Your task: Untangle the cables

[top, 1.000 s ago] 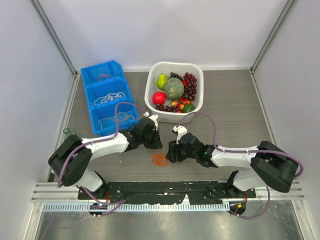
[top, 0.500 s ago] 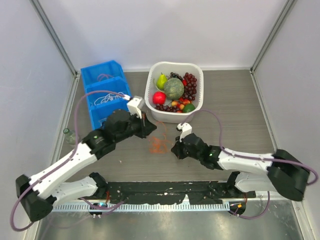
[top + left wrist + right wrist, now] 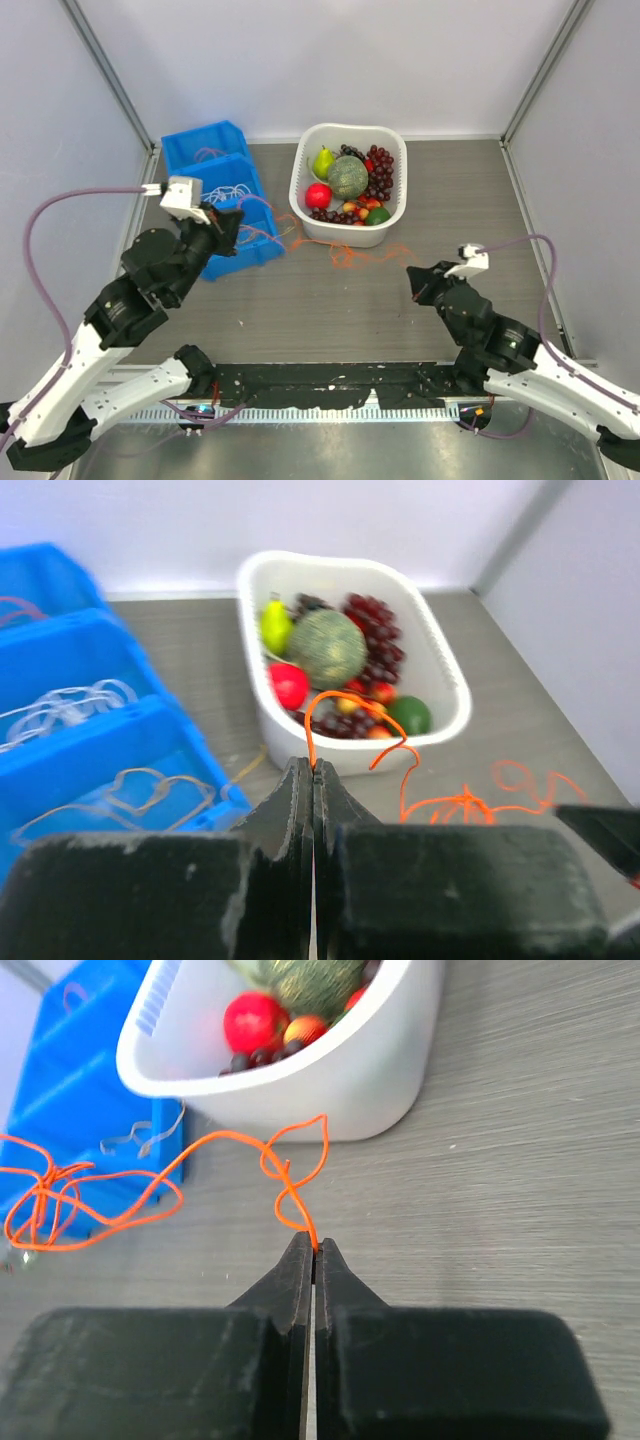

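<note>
My left gripper is clamped shut on the orange cable, beside the blue bin. My right gripper pinches it too. The arms are spread wide, left and right.

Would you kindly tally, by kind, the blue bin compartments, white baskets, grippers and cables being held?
blue bin compartments: 3
white basket: 1
grippers: 2, left gripper and right gripper
orange cable, pinched by both: 1
Total: 7

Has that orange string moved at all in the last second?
Yes. The orange cable was bunched well short of the white basket; now it is stretched out close along the basket's near wall.
</note>
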You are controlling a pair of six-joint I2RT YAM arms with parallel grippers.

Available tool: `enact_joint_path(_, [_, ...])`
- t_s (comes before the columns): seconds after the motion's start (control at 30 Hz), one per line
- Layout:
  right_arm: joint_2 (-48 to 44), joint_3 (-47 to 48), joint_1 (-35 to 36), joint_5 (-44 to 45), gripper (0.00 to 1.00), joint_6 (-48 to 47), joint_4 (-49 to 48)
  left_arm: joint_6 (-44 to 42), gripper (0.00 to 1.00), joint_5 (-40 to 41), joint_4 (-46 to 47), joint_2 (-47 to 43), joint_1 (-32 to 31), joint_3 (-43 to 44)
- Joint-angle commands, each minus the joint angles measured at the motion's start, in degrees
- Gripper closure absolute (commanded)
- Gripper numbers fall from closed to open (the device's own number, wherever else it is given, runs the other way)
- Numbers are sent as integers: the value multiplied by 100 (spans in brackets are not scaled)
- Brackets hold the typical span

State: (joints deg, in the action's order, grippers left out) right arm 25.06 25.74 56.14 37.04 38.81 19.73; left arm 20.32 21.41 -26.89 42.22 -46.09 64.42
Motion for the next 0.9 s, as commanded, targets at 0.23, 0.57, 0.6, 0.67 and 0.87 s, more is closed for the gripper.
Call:
enact_joint_path(0.23, [-1609, 844, 29, 2271, 99, 1146, 1894, -441, 100, 3026, -185, -1145, -15, 185])
enact_joint_path(0.57, [-1013, 1722, 20, 3775, 99, 2740, 4075, -458, 100, 2850, -228, -1357, -23, 457])
enact_joint_path(0.6, [-794, 1881, 20, 4011, 99, 3338, 4527, -537, 100, 3043, -246, -1330, -23, 509])
enact_joint_path(0.67, [-635, 2224, 20, 4293, 99, 4852, 5916, -634, 100, 3656, -290, -1356, -15, 624])
enact_joint_path(0.87, [-1380, 2515, 29, 4707, 99, 4208, 5657, -1327, 100, 4292, 421, -1918, -15, 536])
